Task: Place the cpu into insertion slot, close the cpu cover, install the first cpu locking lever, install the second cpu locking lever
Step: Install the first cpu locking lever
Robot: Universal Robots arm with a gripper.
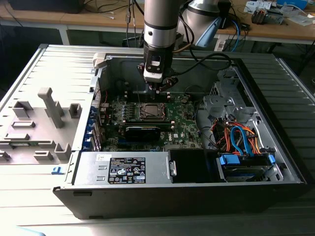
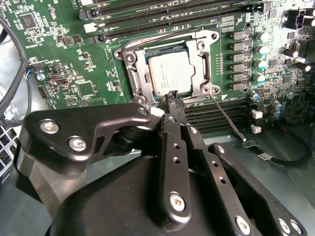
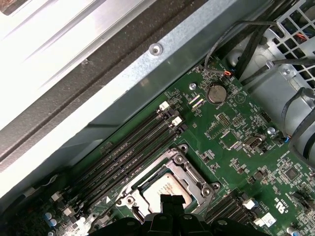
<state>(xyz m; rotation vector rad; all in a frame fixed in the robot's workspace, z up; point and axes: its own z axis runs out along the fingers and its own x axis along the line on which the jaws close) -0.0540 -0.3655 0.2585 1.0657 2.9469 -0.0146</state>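
The cpu [image 2: 170,73] lies in the insertion slot [image 2: 129,58], its silvery top showing through the window of the cpu cover [image 2: 204,64], which lies down flat over it. One thin locking lever [image 2: 229,120] sticks out loose from a corner of the socket. Another lever [image 2: 165,36] runs along the socket's side by the long black slots. My gripper [image 2: 173,97] is shut with nothing between its fingers, its tips at the socket's edge just over the cover. The exterior view has the gripper [image 1: 158,89] right above the socket [image 1: 149,111]. In the first wrist view the cpu [image 3: 165,188] sits behind the fingertips [image 3: 166,200].
The green board [image 1: 184,125] lies inside an open computer case. A grey power supply box [image 1: 125,169] fills the front. Cables and a drive cage [image 1: 243,142] crowd the exterior view's right. Long black memory slots [image 2: 172,12] run beside the socket. A grey fixture plate [image 1: 39,123] lies on the left.
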